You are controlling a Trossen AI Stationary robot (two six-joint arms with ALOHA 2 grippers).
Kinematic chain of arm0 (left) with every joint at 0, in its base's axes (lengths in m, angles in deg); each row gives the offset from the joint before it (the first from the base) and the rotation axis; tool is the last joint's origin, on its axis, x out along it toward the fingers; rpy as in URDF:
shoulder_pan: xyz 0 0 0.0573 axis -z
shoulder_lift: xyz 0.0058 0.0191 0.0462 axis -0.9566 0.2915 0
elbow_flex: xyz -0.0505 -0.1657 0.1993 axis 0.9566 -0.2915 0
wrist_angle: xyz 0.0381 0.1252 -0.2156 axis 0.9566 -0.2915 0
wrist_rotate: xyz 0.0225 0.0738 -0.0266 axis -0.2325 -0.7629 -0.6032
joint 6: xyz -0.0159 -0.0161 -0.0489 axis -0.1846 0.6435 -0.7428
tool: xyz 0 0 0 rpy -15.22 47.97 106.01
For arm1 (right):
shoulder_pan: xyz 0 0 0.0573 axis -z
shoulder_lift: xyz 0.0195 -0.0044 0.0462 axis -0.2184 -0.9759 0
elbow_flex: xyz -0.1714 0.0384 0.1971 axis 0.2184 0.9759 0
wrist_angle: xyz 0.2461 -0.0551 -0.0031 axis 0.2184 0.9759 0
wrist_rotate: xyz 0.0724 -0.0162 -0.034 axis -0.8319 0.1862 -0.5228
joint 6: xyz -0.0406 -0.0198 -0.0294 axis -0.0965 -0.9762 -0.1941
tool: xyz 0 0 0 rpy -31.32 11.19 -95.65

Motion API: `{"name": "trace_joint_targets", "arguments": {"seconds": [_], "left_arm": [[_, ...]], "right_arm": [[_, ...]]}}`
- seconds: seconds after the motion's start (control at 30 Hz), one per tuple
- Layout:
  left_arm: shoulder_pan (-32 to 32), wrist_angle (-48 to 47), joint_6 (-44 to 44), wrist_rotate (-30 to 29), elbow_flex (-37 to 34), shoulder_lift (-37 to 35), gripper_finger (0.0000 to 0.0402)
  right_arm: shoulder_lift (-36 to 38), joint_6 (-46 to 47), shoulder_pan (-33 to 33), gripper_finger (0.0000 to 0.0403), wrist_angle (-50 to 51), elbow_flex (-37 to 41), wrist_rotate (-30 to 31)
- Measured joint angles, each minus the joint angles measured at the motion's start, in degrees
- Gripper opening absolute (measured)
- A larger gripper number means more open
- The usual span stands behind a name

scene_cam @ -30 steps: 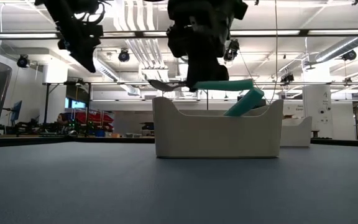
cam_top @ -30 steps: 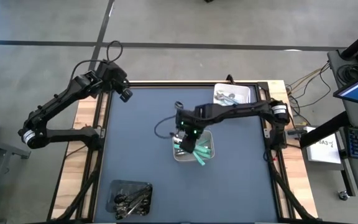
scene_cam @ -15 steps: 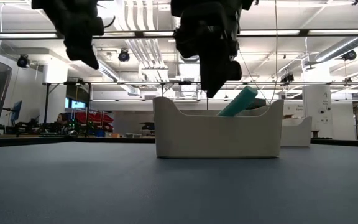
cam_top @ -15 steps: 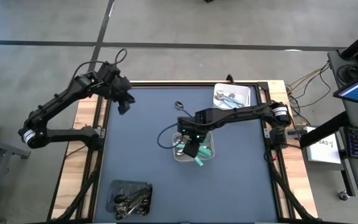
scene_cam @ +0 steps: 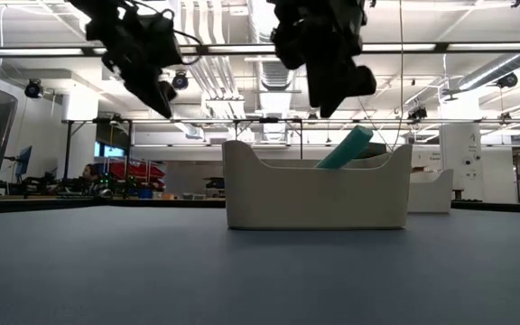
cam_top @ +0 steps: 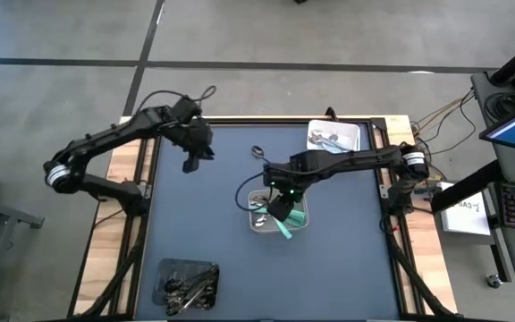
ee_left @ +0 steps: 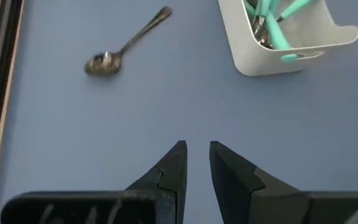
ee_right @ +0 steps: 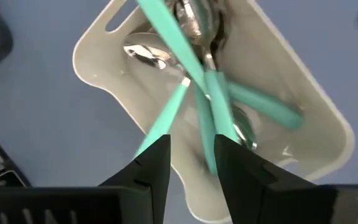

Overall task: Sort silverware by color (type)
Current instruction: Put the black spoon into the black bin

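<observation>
Below right hand (ee_right: 192, 163): teal-handled silverware (ee_right: 213, 99) in white tray (ee_right: 98, 59), unheld.

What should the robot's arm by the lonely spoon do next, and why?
Probably the left gripper should come down over the loose all-metal spoon lying alone on the dark blue table. Its fingers stand a little apart with nothing between them, and the spoon lies ahead of it. The right gripper hangs empty above the white tray of teal-handled cutlery.
</observation>
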Motion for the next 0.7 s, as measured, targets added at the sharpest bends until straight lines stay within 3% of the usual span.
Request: {"name": "trace_joint_targets", "arguments": {"seconds": [0.37, 0.6, 0.7], "left_arm": [[1.9, 28.4, 3.8, 0.0, 0.0, 12.9, 0.0053], [2.3, 37.2, 2.9, -0.1, 0.0, 20.4, 0.0053], [2.8, 41.3, -2.5, -0.4, 0.0, 23.6, 0.0053]], "right_arm": [[7.1, 3.4, 2.2, 0.0109, 7.6, 0.0, 9.2], [10.8, 4.4, 4.8, 0.0109, 8.4, 0.0, 12.9], [11.6, 4.9, 5.1, 0.0109, 9.8, 0.0, 14.8]]}}
